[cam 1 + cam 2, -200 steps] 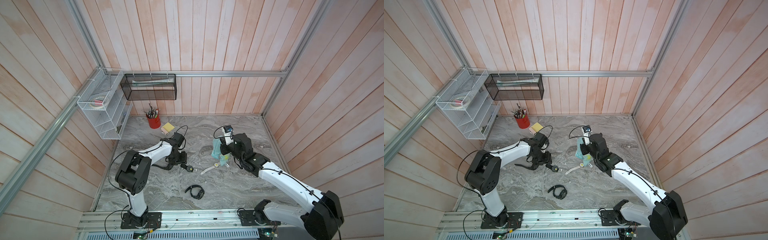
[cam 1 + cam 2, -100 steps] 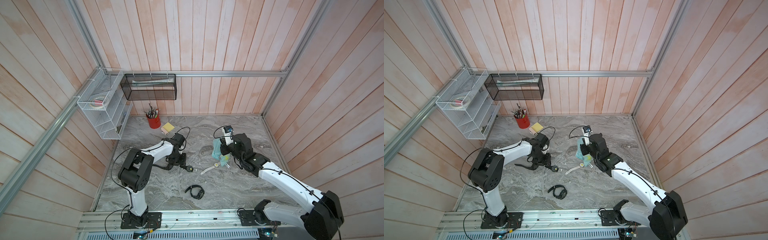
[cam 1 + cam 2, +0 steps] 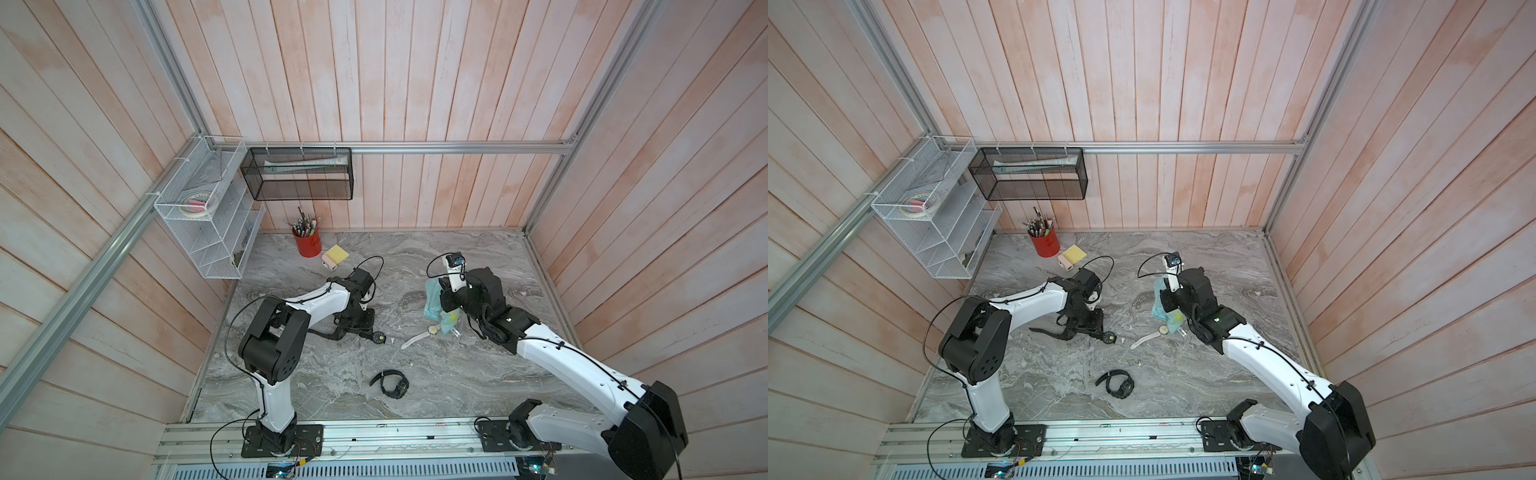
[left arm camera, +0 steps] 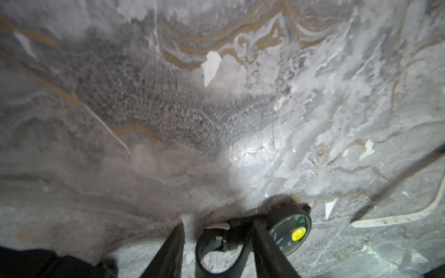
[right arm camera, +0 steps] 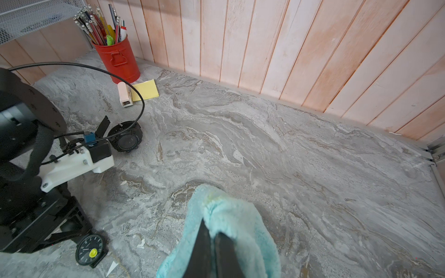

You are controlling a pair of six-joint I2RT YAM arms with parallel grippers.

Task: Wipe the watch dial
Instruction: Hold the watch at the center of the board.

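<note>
Where left tool (image 4: 218, 223) straddles strap (image 4: 213, 234), dial (image 4: 290, 232) lies beside.

The strap (image 4: 199, 251) of the yellow-centred watch (image 4: 287, 229) runs off the picture's edge.

We identify this as a robotics laboratory cell dressed as a desk. Pale pink wooden plank walls (image 3: 415, 83) close three sides, carried on a silver aluminium profile frame (image 3: 457, 146). Two white-and-black robot arms, the left arm (image 3: 320, 301) and the right arm (image 3: 557, 357), are bolted to a slotted aluminium base rail (image 3: 395, 434) at the front edge of a grey marble-patterned tabletop (image 3: 457, 257). Office props complete the set: a white wire-mesh shelf unit (image 3: 199, 232), a black mesh wall basket (image 3: 299, 178), a red metal tin of pens (image 3: 308, 245) and a yellow pad of sticky notes (image 3: 336, 253).
</note>
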